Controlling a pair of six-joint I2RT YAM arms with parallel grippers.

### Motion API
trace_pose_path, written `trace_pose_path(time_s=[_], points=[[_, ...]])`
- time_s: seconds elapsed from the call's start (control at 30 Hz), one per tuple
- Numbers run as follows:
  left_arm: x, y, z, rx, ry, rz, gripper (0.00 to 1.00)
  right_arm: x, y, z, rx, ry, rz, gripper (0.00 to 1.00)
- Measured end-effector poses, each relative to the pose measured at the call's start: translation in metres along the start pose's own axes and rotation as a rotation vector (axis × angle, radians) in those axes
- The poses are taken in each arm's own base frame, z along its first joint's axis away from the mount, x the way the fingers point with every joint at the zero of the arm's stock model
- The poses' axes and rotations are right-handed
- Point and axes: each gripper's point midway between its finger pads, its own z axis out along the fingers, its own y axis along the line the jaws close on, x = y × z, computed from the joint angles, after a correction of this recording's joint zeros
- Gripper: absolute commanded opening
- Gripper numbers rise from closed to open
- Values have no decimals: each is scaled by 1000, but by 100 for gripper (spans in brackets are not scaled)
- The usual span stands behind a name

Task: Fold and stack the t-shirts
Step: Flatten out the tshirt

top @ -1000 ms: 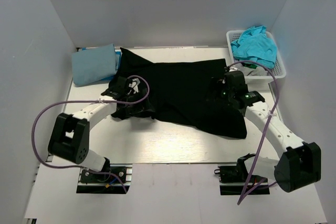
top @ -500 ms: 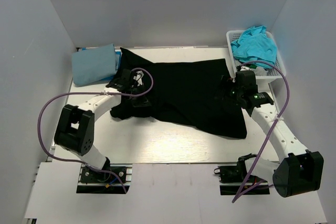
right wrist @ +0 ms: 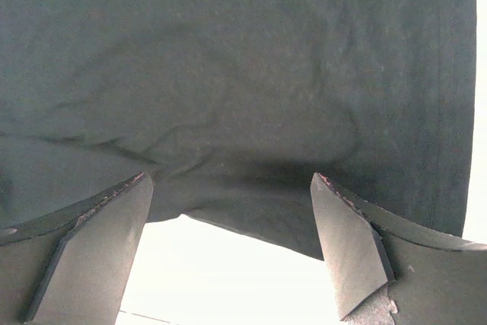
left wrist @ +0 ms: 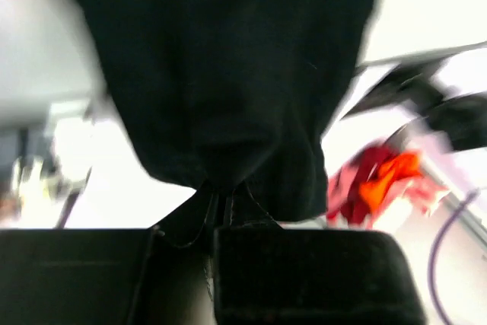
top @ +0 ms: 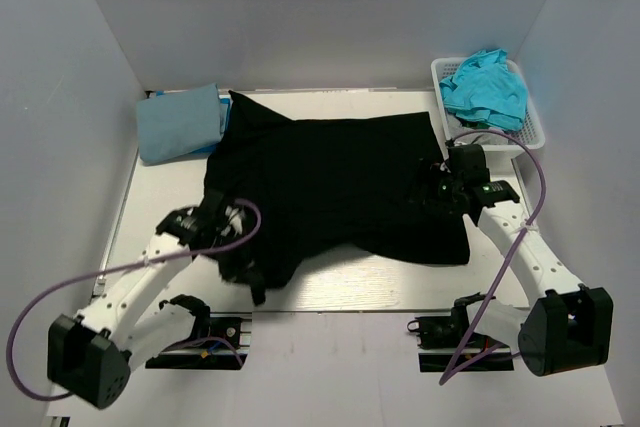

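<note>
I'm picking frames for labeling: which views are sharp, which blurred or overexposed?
Top external: sharp, evenly lit. Left wrist: blurred, with a washed-out background around the black t-shirt. Right wrist: sharp on the shirt, table strip below overexposed.

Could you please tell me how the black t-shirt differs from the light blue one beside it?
The black t-shirt is far larger than the light blue t-shirt. The black one lies spread across the table, while the light blue one is folded compactly. The left gripper pinches the black one's near edge; no gripper holds the light blue one. Both are plain cloth.
</note>
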Motion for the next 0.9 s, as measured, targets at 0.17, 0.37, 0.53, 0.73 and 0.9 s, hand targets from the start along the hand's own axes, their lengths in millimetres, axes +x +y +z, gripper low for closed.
trace_pose_path(time_s=[0.17,0.37,0.53,0.73,0.9], points=[[73,46,-2,-78,219,-154,28,7,-4,1,7,25,-3,90],[80,40,-13,-124,302,-161,97,12,-9,4,21,51,-7,90],[31,9,-26,-203,227,-55,100,10,-11,7,31,66,-12,90],[-82,-35,-43,-275,-144,116,100,-10,-5,16,26,35,-27,90],[-167,-28,-22,-382,-347,109,100,-33,0,44,20,13,-34,90]])
